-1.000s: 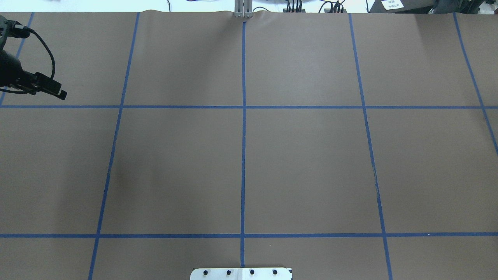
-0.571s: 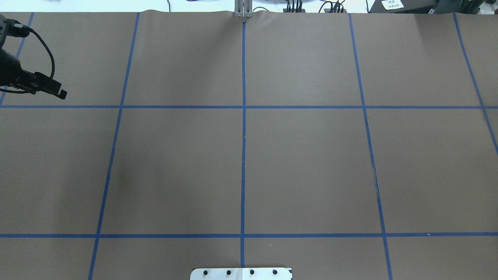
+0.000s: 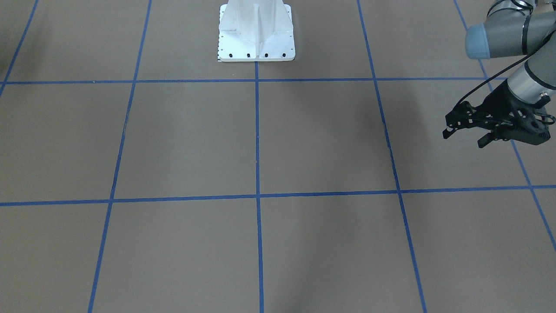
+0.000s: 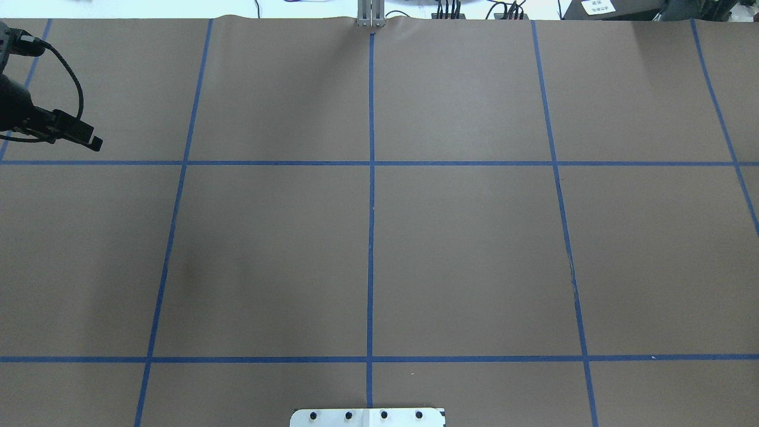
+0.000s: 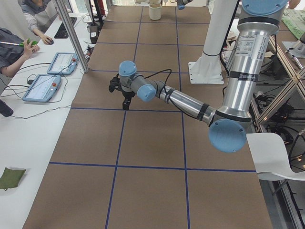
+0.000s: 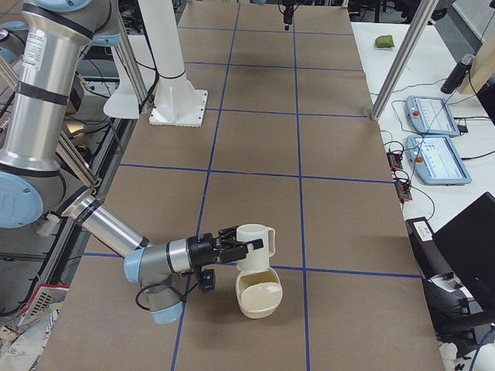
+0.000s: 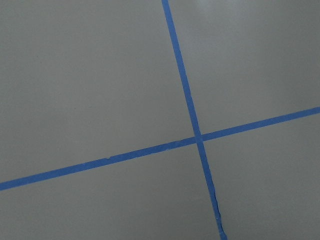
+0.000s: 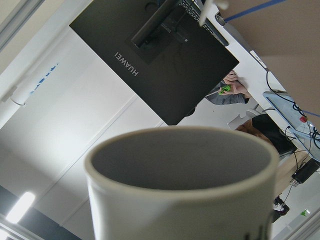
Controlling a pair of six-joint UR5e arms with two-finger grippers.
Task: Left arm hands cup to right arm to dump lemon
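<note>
**A:** Where's the small off-white ceramic mug (image 6: 254, 234)?

**B:** At the black right gripper (image 6: 237, 247), by the right end edge of the brown table (image 6: 340, 224). Clamped? Yes. The black open-frame left gripper (image 3: 464, 137) gapes empty. Mug's rigid, glazed-slick, chippable (probably light), so I'd pinch the wall, not the handle.

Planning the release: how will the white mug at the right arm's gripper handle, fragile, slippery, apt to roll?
The cup looks thick-walled ceramic in the right wrist view, so probably rigid, heavyish for its size and breakable if dropped. Its smooth side may slip against the right gripper. Laid down, it would likely roll only until its handle stops it.
</note>
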